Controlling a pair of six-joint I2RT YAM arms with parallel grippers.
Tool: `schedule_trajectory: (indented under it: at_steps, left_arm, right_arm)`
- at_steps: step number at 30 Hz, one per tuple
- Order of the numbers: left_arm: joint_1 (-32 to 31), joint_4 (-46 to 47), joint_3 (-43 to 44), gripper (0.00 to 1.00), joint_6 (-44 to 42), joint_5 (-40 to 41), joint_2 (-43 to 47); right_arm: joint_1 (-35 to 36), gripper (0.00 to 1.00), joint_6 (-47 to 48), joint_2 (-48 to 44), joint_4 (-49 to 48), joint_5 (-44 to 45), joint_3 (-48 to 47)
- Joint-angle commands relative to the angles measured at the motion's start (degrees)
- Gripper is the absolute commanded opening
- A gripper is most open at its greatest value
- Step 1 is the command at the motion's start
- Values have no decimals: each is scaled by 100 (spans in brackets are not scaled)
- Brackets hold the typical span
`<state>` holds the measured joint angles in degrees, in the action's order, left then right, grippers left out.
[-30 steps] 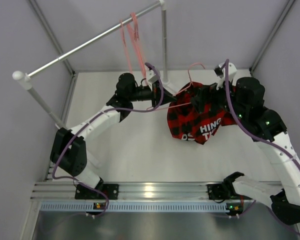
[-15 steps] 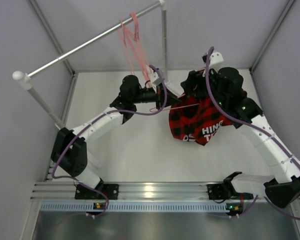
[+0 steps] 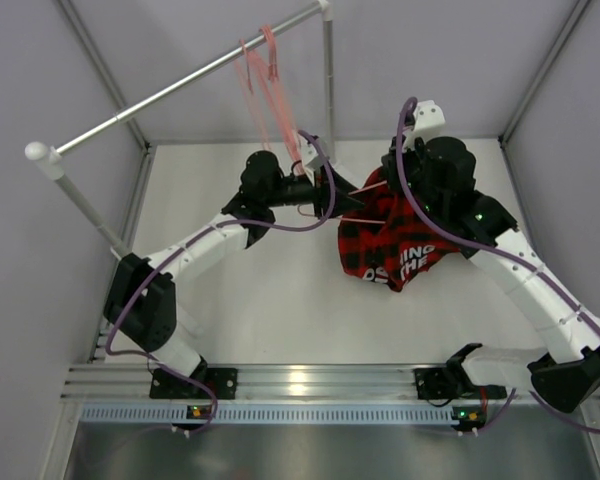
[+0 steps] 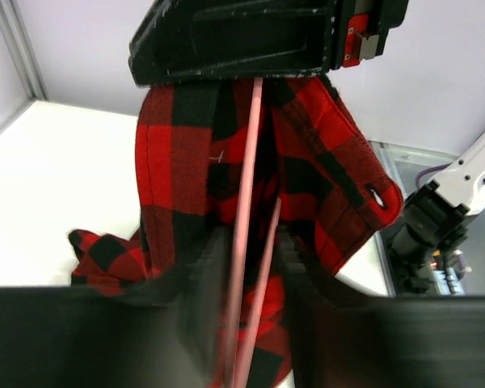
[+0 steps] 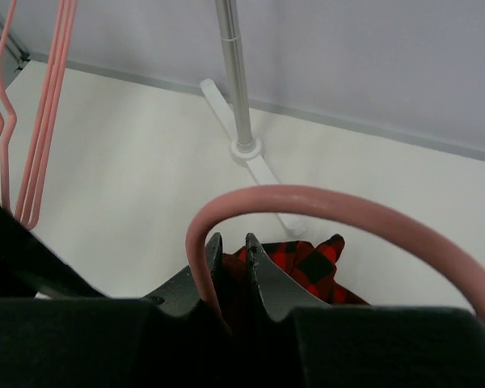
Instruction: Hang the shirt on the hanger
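The red-and-black plaid shirt (image 3: 395, 245) hangs bunched over the table, its white lettering facing up. It also shows in the left wrist view (image 4: 186, 162). The pink wire hanger (image 3: 358, 212) runs from my left gripper into the shirt. My left gripper (image 3: 332, 195) is open, and two hanger wires (image 4: 249, 202) pass between its blurred, parted fingers (image 4: 212, 250). My right gripper (image 3: 390, 175) sits at the shirt's top. Its jaws (image 5: 234, 238) are shut on the hanger's neck with red cloth (image 5: 311, 263), and the hook (image 5: 307, 198) arcs over them.
A metal rail (image 3: 180, 85) crosses the back left with spare pink hangers (image 3: 265, 80) on it. Its upright post (image 3: 328, 90) and white foot (image 5: 259, 174) stand just behind the shirt. Grey walls close in the table on both sides.
My right gripper swung left onto the shirt's top and closed there. My left gripper, shut on the hanger wire before, has opened. The shirt shifted slightly left.
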<state>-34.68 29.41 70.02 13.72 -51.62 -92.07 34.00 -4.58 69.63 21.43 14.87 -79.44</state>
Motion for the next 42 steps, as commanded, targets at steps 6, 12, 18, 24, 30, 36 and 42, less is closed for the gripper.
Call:
schedule_trajectory:
  at_steps: [6, 12, 18, 24, 30, 36, 42]
  left_arm:
    - [-39, -1340, -365, 78, -668, 1195, 1215]
    - [-39, -1675, -1279, 82, -19, 3418, 2568]
    - [-48, -1588, -2623, 82, 1035, 5100, 3608]
    - [-267, -562, -3643, 77, 1836, 4714, 3758]
    - [-1102, 72, -3662, 76, 1608, 4836, 2907]
    - [-1577, 1663, -4066, 75, 2231, 5645, 2212]
    - [-1902, 2726, -3987, 74, 2592, 5926, 1439]
  right_arm:
    - [107, 0, 861, -212, -500, 332, -142]
    - [107, 0, 1064, -388, -482, 280, -45]
    - [107, 0, 959, -397, -438, -212, -37]
    - [107, 0, 889, -476, -131, -389, 33]
    - [107, 0, 529, -669, -42, 303, 481]
    - [107, 0, -34, -652, 28, 1402, 816]
    - [98, 0, -447, -713, -34, 1545, 991]
